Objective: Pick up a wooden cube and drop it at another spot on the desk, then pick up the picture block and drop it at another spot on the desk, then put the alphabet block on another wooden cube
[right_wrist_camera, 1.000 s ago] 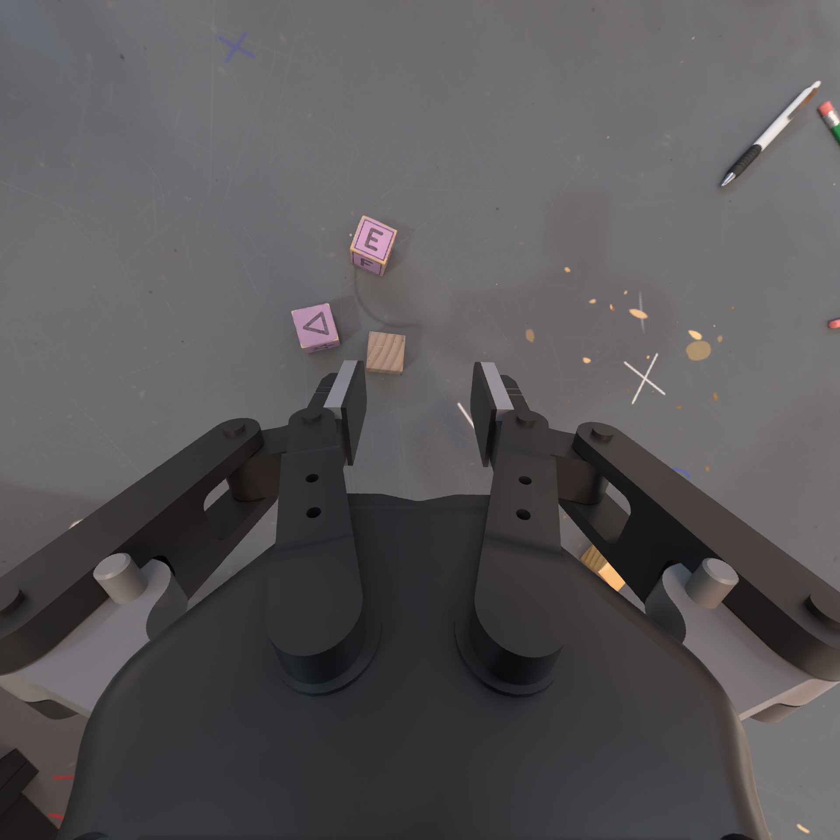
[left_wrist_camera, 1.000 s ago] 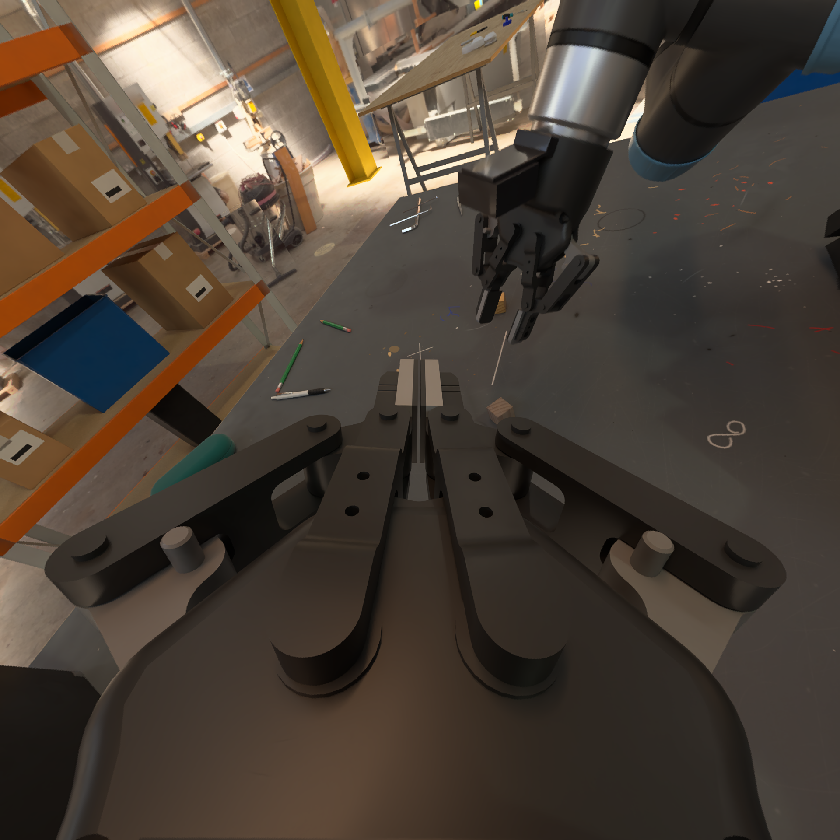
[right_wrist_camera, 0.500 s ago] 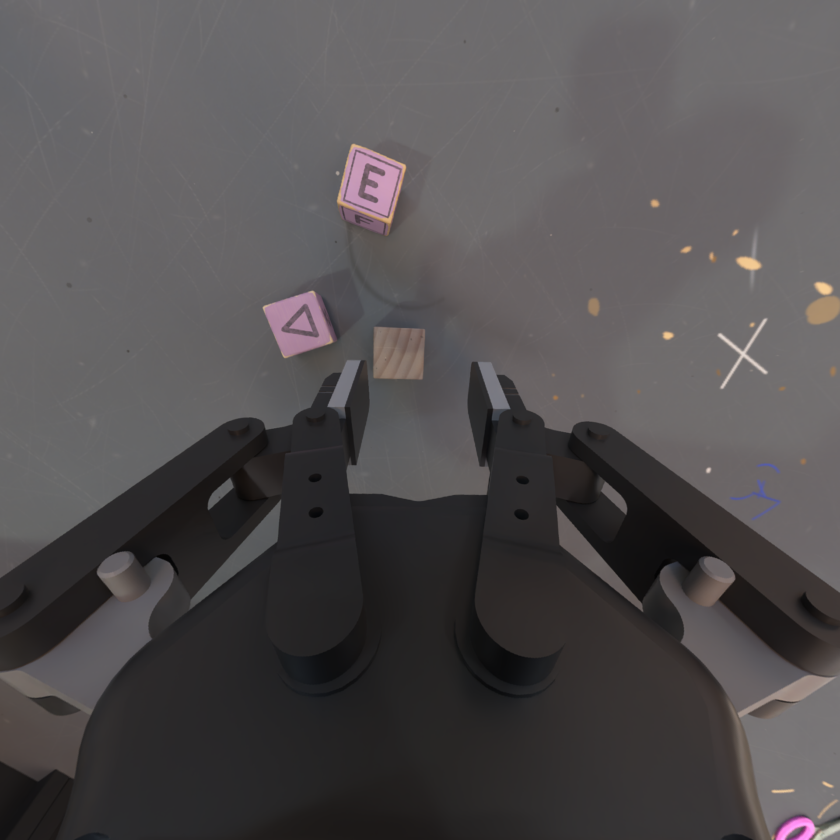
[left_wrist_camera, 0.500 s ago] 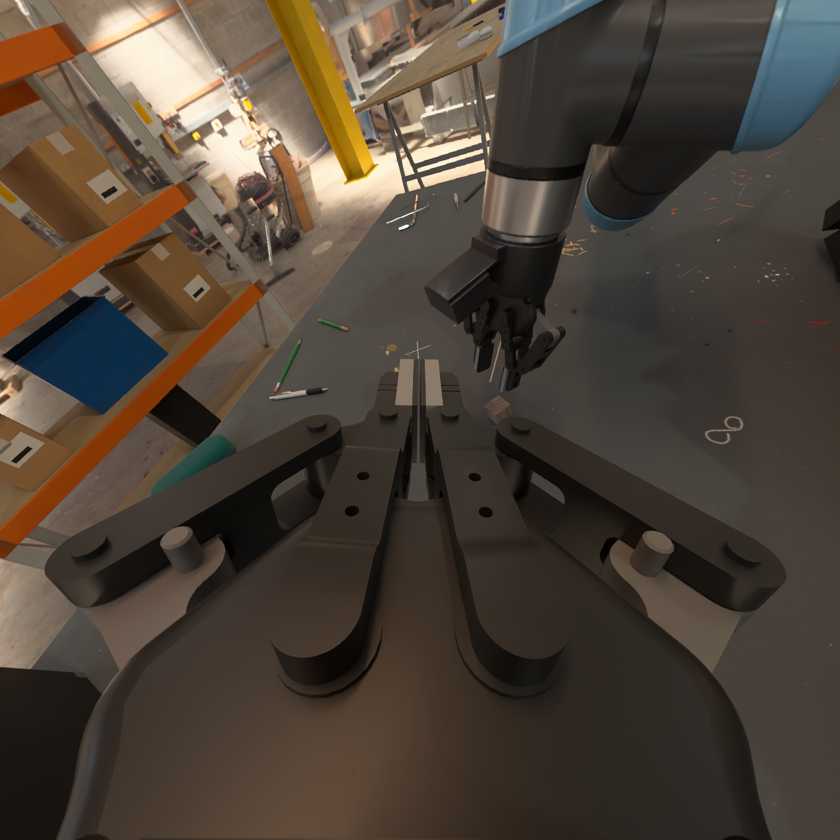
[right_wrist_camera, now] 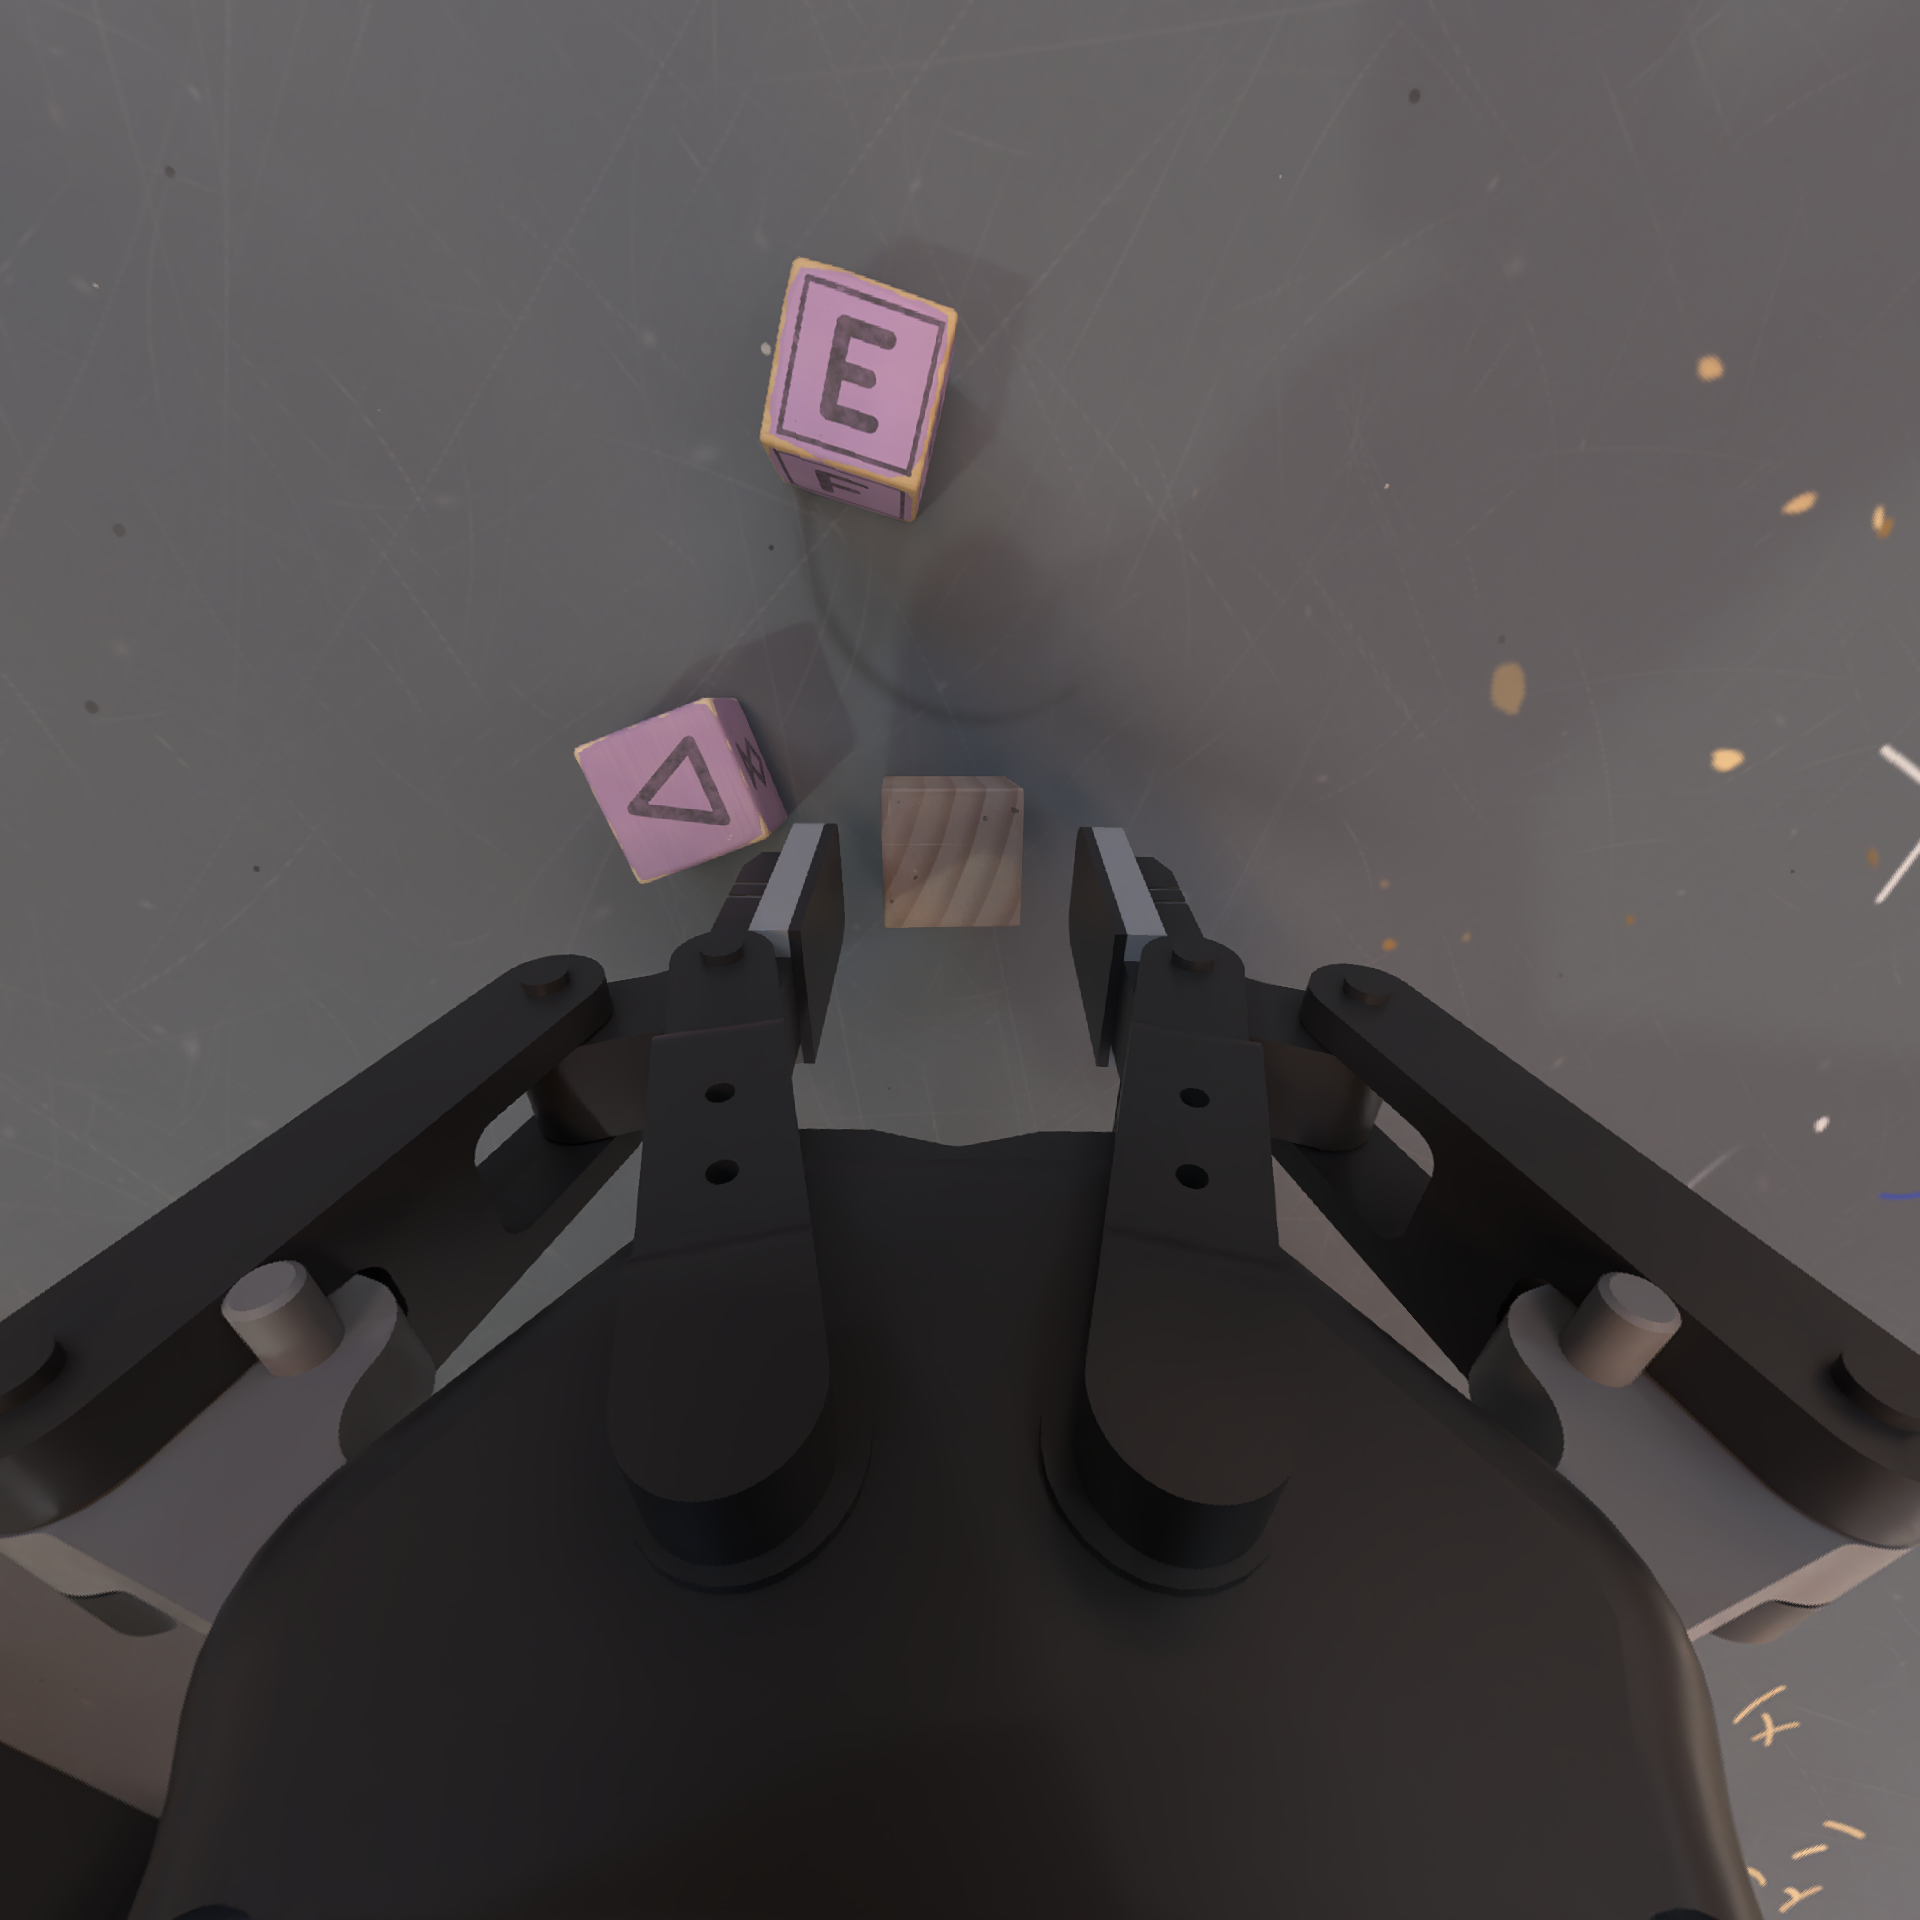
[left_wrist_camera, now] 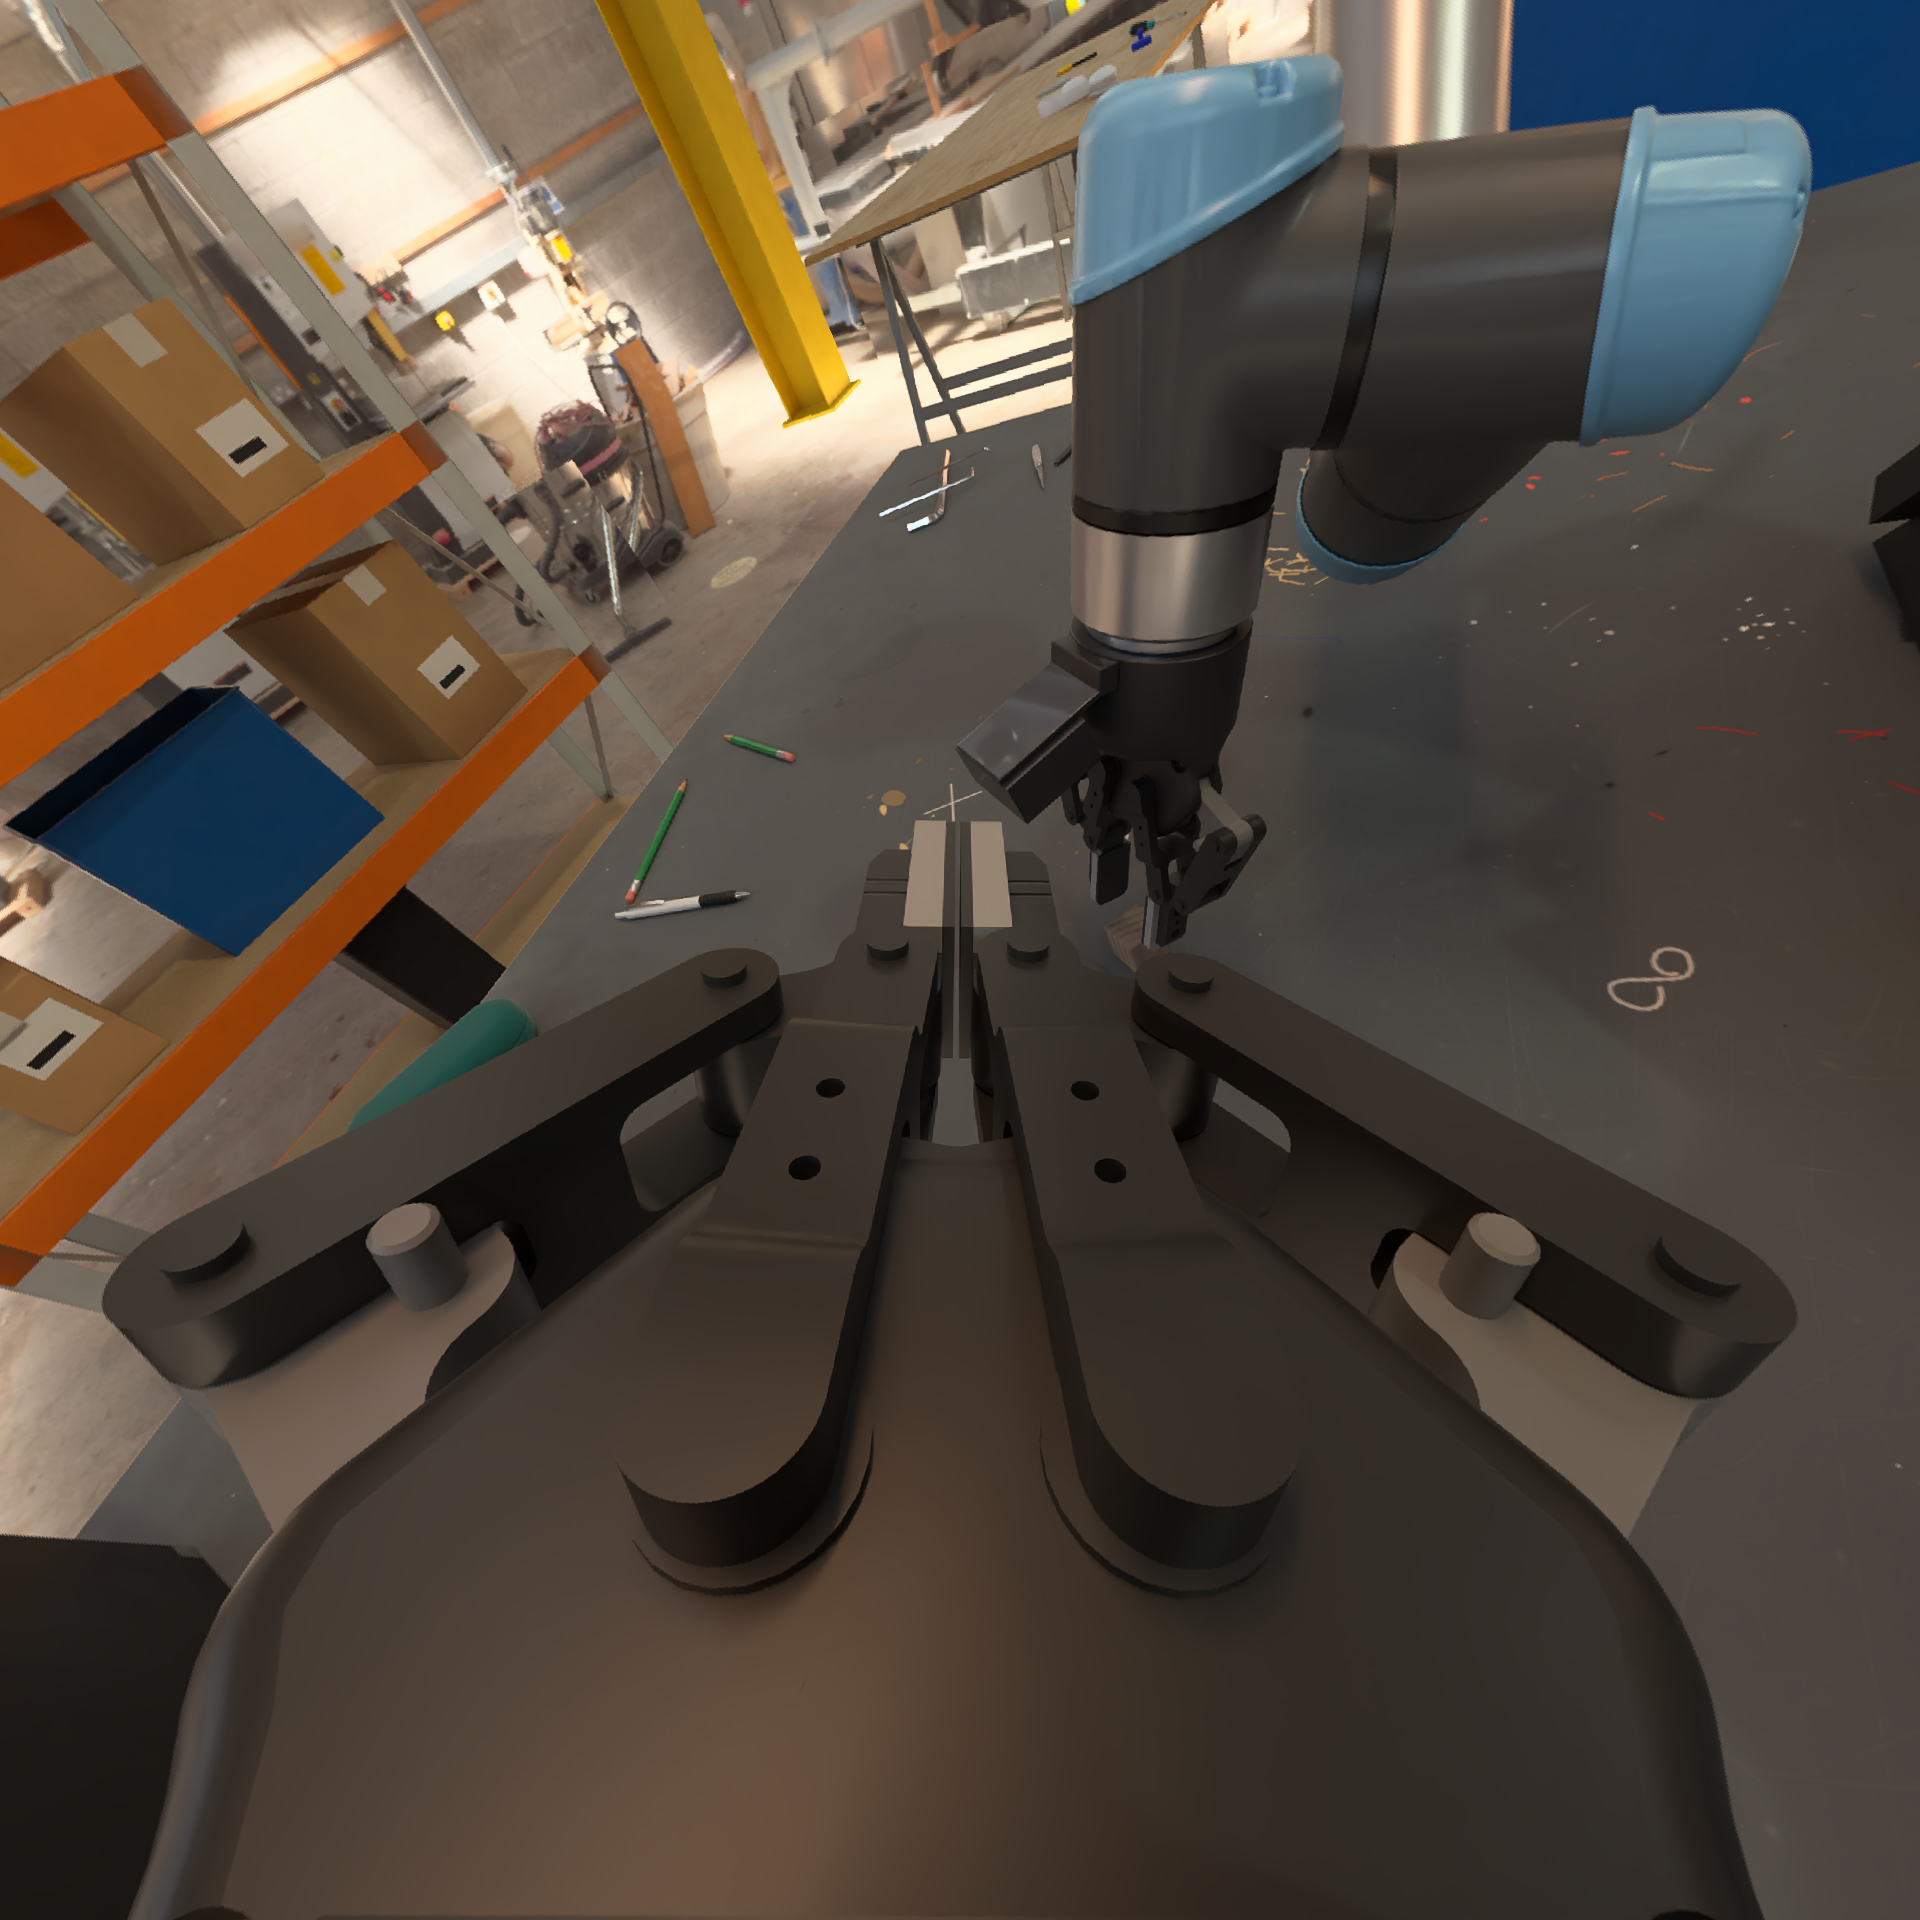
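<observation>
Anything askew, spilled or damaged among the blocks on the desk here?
Nothing stands out. The plain wooden cube, picture block and alphabet block sit flat and apart on the scuffed desk, each turned at its own angle. The right end effector is open around the cube.

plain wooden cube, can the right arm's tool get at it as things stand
Probably yes. The right tool is open, with the plain wooden cube lined up in the gap just ahead of its fingertips. The picture block sits close beside the left finger and might get nudged.
</observation>
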Action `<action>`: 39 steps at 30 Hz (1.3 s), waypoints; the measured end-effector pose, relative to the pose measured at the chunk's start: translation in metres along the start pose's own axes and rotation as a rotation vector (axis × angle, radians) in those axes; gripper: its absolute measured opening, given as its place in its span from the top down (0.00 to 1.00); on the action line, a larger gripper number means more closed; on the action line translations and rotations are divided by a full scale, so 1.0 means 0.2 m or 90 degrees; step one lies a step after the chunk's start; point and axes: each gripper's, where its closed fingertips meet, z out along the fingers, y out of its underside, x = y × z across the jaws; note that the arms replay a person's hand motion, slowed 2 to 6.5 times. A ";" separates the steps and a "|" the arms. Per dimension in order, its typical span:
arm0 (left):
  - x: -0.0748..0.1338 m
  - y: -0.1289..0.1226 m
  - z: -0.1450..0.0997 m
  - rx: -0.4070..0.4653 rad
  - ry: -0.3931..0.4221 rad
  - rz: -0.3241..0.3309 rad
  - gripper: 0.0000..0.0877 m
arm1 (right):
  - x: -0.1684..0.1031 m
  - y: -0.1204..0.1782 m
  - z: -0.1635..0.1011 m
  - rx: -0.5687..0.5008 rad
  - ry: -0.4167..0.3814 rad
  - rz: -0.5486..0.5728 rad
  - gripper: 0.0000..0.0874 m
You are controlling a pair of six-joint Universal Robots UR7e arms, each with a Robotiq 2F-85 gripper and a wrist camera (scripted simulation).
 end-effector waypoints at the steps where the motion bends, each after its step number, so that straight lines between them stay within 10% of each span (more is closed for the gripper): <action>1: 0.00 0.00 0.00 0.000 0.000 0.000 0.99 | 0.00 0.00 0.01 -0.002 0.000 0.001 0.54; 24: -0.02 0.01 0.00 0.002 0.001 -0.005 0.99 | -0.02 0.00 0.08 -0.005 -0.021 -0.003 0.71; 39: -0.02 0.01 0.00 0.000 0.000 -0.006 0.99 | 0.02 -0.07 -0.18 0.095 0.005 0.005 0.70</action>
